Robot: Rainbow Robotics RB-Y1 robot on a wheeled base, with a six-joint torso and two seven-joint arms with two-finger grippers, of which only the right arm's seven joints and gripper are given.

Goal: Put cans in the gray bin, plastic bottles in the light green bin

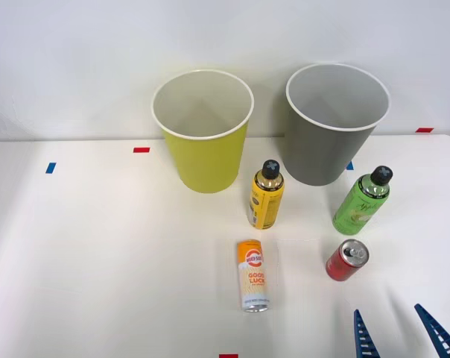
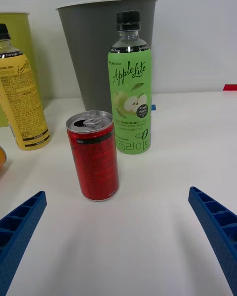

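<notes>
Table (image 1: 98, 261) white, light green bin (image 1: 204, 153) far left-centre, orange can (image 1: 254, 276) on its side nearer, yellow bottle (image 1: 266, 198) beside it, gray bin (image 1: 331, 142) far right, green bottle (image 1: 360, 203), red can (image 1: 347, 260) upright, right gripper (image 1: 404, 332) near right, jaws spread, empty.

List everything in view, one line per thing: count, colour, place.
light green bin: one, yellow-green with white rim, back of the table, left of the gray bin.
gray bin: one, gray with white rim, back right.
yellow bottle: one, yellow label, black cap, upright between the bins and nearer the robot.
green bottle: one, bright green, black cap, upright in front of the gray bin.
orange can: one, orange and cream, on its side near the table's middle.
red can: one, red, opened silver top, upright nearest the end effector.
tape marks: several, red and blue, on the white table.
right end effector: one, blue ribbed fingers, open, near right edge.
</notes>
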